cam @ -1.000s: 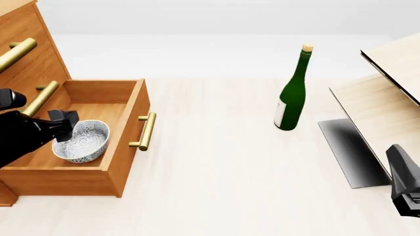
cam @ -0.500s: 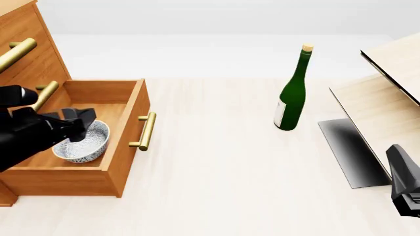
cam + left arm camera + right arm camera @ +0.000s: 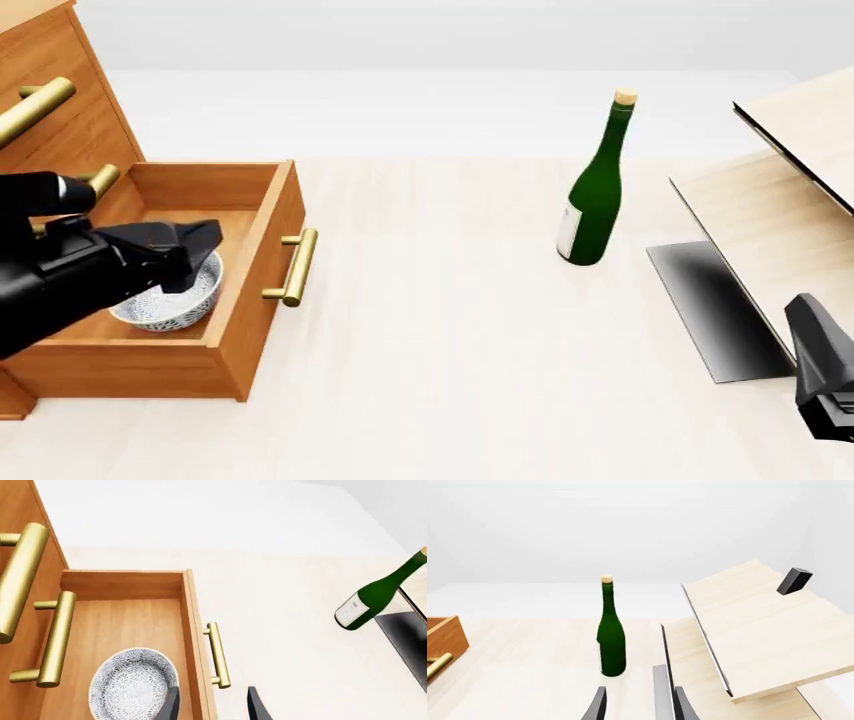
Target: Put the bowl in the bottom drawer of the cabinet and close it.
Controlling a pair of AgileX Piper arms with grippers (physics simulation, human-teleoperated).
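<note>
Resting in the bottom drawer [image 3: 254, 262], the speckled white bowl [image 3: 133, 687] sits beneath the left gripper's [image 3: 212, 704] parted, empty fingers.

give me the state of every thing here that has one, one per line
bottom drawer: pulled open, bowl inside
bowl: upright, resting on the drawer floor, not gripped
upper drawers: shut
bottle: upright on the table, corked
left gripper: open, empty, above the drawer's front edge
right gripper: open, empty, away from the cabinet
</note>
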